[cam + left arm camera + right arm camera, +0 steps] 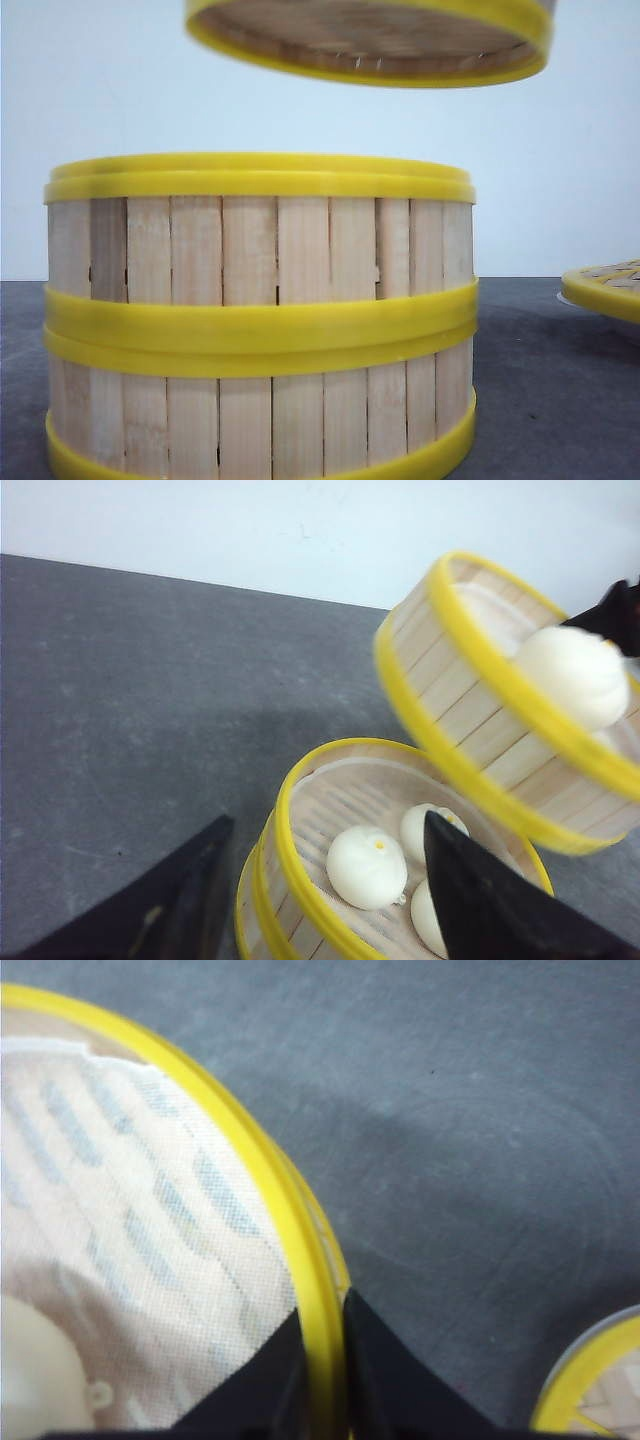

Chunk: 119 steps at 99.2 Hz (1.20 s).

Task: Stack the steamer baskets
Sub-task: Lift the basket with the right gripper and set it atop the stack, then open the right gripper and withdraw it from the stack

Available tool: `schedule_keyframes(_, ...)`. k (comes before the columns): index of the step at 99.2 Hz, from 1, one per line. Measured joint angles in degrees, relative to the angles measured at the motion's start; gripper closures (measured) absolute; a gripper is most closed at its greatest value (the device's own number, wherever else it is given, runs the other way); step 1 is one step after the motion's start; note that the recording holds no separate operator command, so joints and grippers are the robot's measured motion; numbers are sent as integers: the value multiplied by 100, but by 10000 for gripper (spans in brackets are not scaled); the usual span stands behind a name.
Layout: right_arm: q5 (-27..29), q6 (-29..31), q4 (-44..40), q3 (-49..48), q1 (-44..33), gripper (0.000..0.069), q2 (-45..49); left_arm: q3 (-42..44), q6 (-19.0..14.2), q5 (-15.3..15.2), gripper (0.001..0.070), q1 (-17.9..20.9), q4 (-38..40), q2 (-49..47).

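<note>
Two steamer baskets stand stacked on the grey table, the upper one (260, 240) on the lower one (260, 410). A third steamer basket (370, 45) hangs tilted in the air above them. My right gripper (322, 1315) is shut on its yellow rim (250, 1160), one finger inside and one outside. A white bun (575, 675) lies in this lifted basket (470, 720). My left gripper (328, 820) is open above the stack's top basket (300, 870), which holds white buns (366, 866). It holds nothing.
A flat yellow-rimmed woven lid (605, 285) lies on a white plate at the right of the table and shows in the right wrist view (595, 1390). A pale wall stands behind the table.
</note>
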Motion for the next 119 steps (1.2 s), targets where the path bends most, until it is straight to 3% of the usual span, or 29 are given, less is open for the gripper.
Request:
schedule_keyframes(27,186,-9,15,0,623,664,588,0,107,2,353,0,-2,0)
schedule_keyframes(63,321,-9,55,-7,905,664,1152,0,136,2,353,0,-173,0)
schedule_keyframes(119,531,-11,-79,-7,1095,665,1178,0,284,2,353,0,-297,0)
